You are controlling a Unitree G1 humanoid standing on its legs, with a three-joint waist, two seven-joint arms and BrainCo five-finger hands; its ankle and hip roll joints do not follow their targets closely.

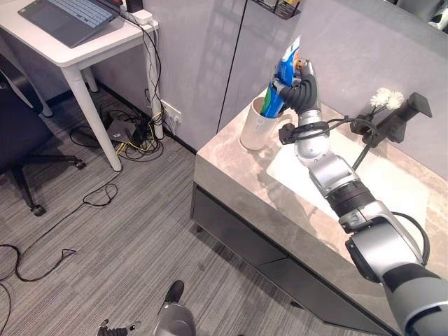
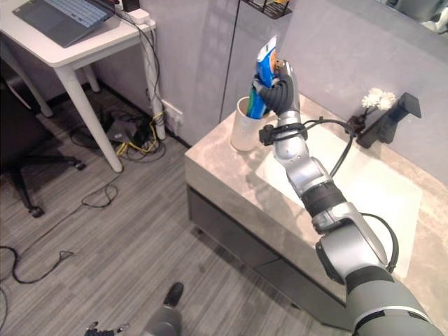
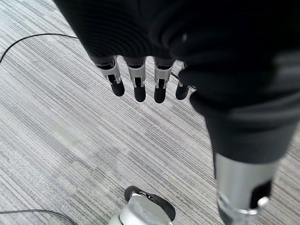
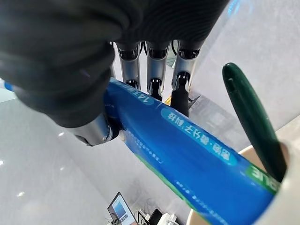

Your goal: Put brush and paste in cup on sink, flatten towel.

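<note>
Toothpaste tube [image 1: 285, 75], blue with a white crimped top end, stands tilted with its lower end inside the white cup [image 1: 260, 126]; right hand [image 1: 302, 89] is wrapped round the tube's upper half, fingers [image 4: 152, 79] curled across one face and thumb pressing the other, a firm pinch-grip seen clearly in the right wrist view; tube's green-edged lower end sits below the cup rim [image 4: 276, 154] there. Toothbrush handle [image 4: 253, 119], dark green, already stands in the same cup, leaning against the rim just beside the tube; its head is hidden inside. Cup sits on the marble counter [image 1: 231, 164] at the corner nearest the wall, beside the white sink basin [image 1: 392, 185]; black faucet [image 1: 399, 115] with a small white flower [image 1: 386, 98] stands at the back of the basin. Towel cannot be made out on the counter. Left hand [image 3: 140, 79] hangs over the grey striped carpet [image 3: 56, 131], fingers straight and side by side, holding nothing. White desk [image 1: 70, 49] with a laptop [image 1: 66, 17] stands well apart, across the floor from the counter.
</note>
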